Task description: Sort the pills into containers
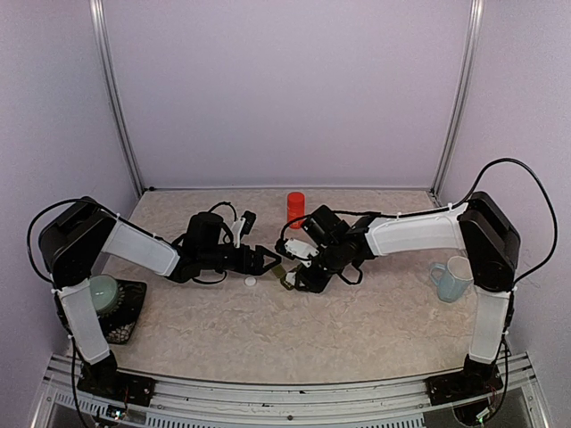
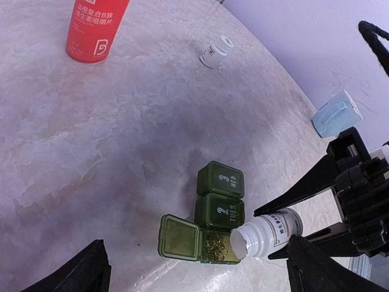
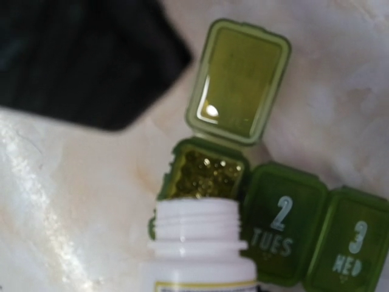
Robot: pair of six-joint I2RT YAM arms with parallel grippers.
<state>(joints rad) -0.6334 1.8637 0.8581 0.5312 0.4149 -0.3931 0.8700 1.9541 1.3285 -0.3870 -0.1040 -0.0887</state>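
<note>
Sorting looks about a third done. The containers sit low centre in the left wrist view, on the counter. The first lid stands up over small yellowish pills. The second compartment and third compartment are shut. The right end effector grips a white bottle tipped over the pills, and the left end effector gapes wide and empty.

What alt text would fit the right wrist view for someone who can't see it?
An uncapped white plastic bottle points its open neck at the open end compartment of a dark green plastic three-compartment pill strip, which holds small yellowish pills. Its hinged lid stands open; the lids marked 2 TUES and 3 WED are shut.
</note>
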